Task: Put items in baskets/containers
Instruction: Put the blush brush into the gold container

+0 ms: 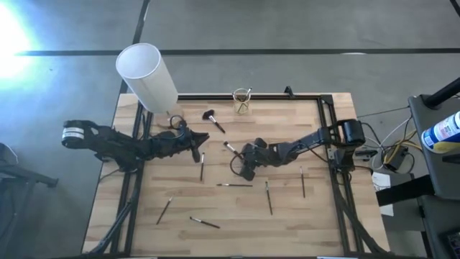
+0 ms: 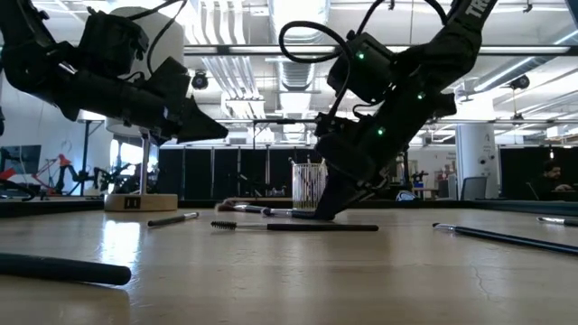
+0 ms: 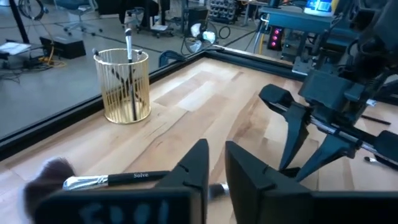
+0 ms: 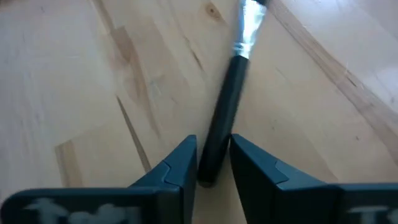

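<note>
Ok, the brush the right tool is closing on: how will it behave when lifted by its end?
The brush looks stiff, so it probably won't sag. The right tool straddles only its handle end, so the metal-ferruled head may droop or swing. Its round, glossy black handle could slip between the fingers, or roll across the table if released.

Overhead view straight down, low view level across the table (image 1: 287, 223), wrist views close, all sharing the tabletop.

White cyl. (image 1: 147, 77) by table (image 1: 287, 216).
</note>
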Controlling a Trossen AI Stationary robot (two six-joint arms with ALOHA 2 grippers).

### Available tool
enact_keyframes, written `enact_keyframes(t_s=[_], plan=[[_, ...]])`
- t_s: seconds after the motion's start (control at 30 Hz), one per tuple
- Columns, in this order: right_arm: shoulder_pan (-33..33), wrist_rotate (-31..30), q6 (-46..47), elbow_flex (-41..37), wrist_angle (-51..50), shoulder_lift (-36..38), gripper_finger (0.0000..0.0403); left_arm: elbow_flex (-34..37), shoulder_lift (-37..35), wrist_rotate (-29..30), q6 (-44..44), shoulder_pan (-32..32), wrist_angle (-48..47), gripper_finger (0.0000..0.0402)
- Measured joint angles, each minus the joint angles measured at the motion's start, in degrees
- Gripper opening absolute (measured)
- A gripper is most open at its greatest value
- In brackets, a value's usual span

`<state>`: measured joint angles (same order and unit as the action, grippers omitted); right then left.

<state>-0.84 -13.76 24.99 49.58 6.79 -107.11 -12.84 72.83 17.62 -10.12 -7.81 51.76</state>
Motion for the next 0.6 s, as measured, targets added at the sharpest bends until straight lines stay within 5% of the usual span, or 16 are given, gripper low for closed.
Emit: enact_keyframes(t_s=[0.27,0.6], plan=[[0.5,0.0,-2.8,-0.6,0.2,0.1,0.0042,-0.7,0.0,-0.4,-1.9,0.0,1.8,0.0106],[0.8,-4.5,-5.7,-4.1,6.8,3.9,0.0034,0.9,0.0,-10.2,-1.4,0.1,12.6,0.0108]])
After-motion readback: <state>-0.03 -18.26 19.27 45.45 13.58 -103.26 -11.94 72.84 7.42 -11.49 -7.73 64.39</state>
